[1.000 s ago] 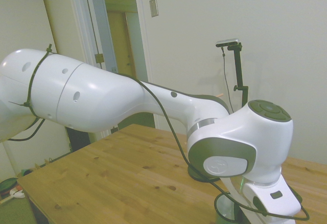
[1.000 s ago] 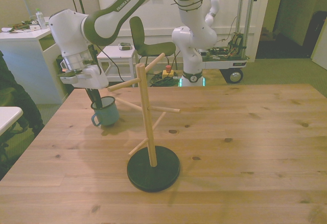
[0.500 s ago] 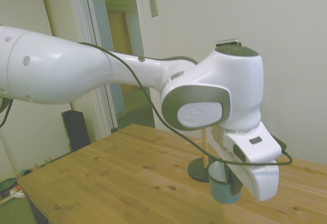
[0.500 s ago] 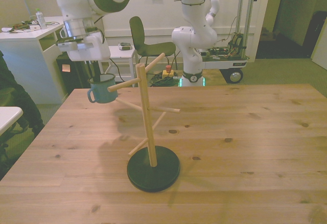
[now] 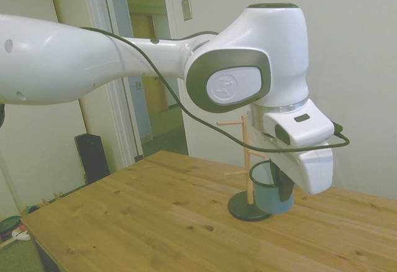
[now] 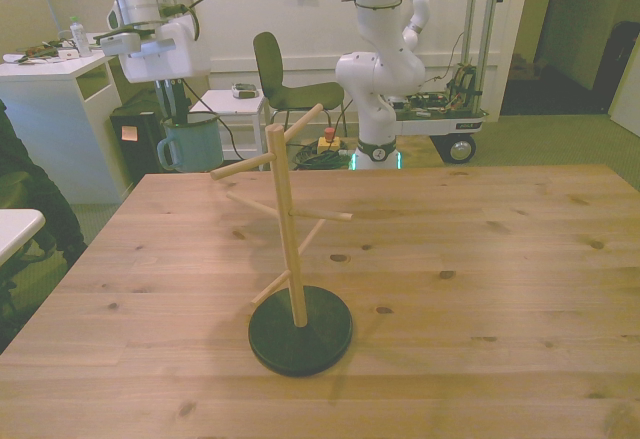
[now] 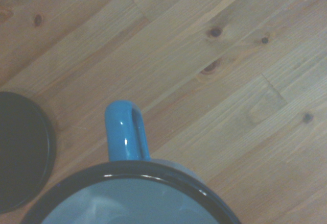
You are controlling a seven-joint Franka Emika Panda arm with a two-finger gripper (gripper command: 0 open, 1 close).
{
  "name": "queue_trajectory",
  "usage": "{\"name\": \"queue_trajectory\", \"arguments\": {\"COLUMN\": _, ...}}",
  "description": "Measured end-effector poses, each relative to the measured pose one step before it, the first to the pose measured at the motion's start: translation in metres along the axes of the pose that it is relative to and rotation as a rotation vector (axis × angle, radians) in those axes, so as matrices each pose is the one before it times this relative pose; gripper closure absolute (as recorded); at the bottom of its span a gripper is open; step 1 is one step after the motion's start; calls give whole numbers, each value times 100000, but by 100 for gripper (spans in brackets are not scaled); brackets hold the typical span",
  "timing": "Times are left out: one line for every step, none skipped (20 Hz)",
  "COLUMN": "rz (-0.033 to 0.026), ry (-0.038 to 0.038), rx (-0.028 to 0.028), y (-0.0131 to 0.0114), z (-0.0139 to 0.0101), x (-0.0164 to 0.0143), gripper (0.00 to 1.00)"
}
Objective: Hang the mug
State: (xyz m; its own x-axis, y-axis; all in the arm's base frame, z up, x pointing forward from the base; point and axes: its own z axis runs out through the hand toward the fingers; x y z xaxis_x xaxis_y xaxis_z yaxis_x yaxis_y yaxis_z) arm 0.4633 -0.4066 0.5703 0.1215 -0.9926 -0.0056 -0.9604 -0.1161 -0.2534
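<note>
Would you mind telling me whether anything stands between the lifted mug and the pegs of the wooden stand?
Nothing visible does. The gripper holds the mug in the air to the front view's left of the stand; only open space separates them.

the white arm is raised high above the table with its wrist turned downward, and the gripper (image 6: pixel 172 116) (image 5: pixel 282 188) points straight down with its fingers clamped on the rim of the mug (image 6: pixel 190 143) (image 5: pixel 270 188) (image 7: pixel 127 183), held clear of the tabletop.
</note>
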Motion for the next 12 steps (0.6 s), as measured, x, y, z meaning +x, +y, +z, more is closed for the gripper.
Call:
{"name": "queue_trajectory", "arguments": {"rz": -133, "ry": 281, "rx": 52, "y": -383, "z": -244, "x": -182, "gripper": 100}}
{"name": "queue_trajectory", "arguments": {"rz": -118, "ry": 21, "rx": -53, "y": -371, "z": -172, "x": -169, "gripper": 100}}
{"name": "queue_trajectory", "arguments": {"rz": 36, "ry": 156, "rx": -73, "y": -454, "z": -198, "x": -138, "gripper": 100}}
{"name": "queue_trajectory", "arguments": {"rz": 41, "ry": 222, "rx": -172, "y": -405, "z": -90, "x": -129, "gripper": 100}}
{"name": "queue_trajectory", "arguments": {"rz": -21, "ry": 285, "rx": -230, "y": -468, "z": -30, "x": -115, "gripper": 100}}
{"name": "queue_trajectory", "arguments": {"rz": -78, "ry": 13, "rx": -229, "y": -414, "z": 13, "x": -138, "gripper": 100}}
{"name": "queue_trajectory", "arguments": {"rz": -45, "ry": 236, "rx": -7, "y": -514, "z": -35, "x": -133, "gripper": 100}}
{"name": "queue_trajectory", "arguments": {"rz": 174, "ry": 330, "rx": 76, "y": -569, "z": -2, "x": -224, "gripper": 100}}
{"name": "queue_trajectory", "arguments": {"rz": 117, "ry": 424, "rx": 90, "y": -586, "z": -46, "x": -260, "gripper": 100}}
{"name": "queue_trajectory", "arguments": {"rz": -176, "ry": 217, "rx": 29, "y": -593, "z": 12, "x": -332, "gripper": 100}}
{"name": "queue_trajectory", "arguments": {"rz": -322, "ry": 206, "rx": -61, "y": -623, "z": -7, "x": -409, "gripper": 100}}
{"name": "queue_trajectory", "arguments": {"rz": -177, "ry": 249, "rx": -377, "y": -553, "z": 9, "x": -401, "gripper": 100}}
